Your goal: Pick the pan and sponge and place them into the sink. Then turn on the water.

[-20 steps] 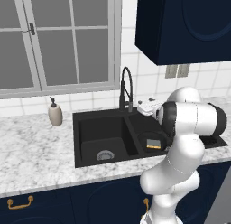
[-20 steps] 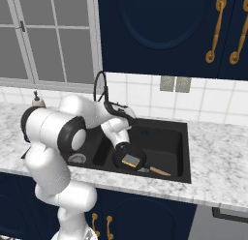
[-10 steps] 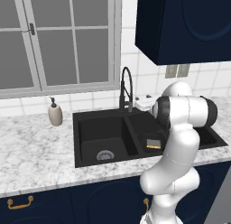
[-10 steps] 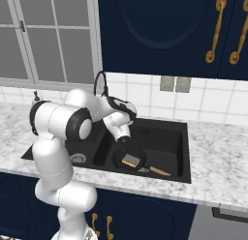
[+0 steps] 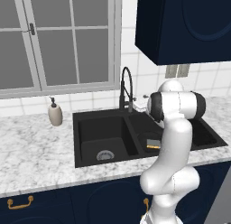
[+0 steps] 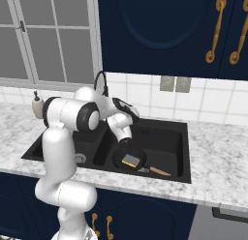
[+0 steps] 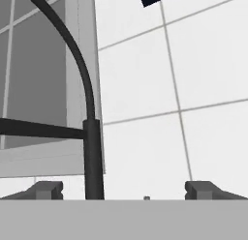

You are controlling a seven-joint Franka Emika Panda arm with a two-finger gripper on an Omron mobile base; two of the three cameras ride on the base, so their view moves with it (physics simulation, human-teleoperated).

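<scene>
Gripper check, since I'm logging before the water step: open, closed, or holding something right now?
Gripper: open and holding nothing; its fingertips stand wide apart, facing the faucet.

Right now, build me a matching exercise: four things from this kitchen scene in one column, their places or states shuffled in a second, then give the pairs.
Things:
1. sponge
2. pan
3. soap dispenser
4. gripper

Places or states:
A. jaws wide apart, facing the faucet
B. in the right basin of the sink
C. lying inside the pan
D. on the counter left of the sink

Pairs: 1-C, 2-B, 3-D, 4-A
</scene>
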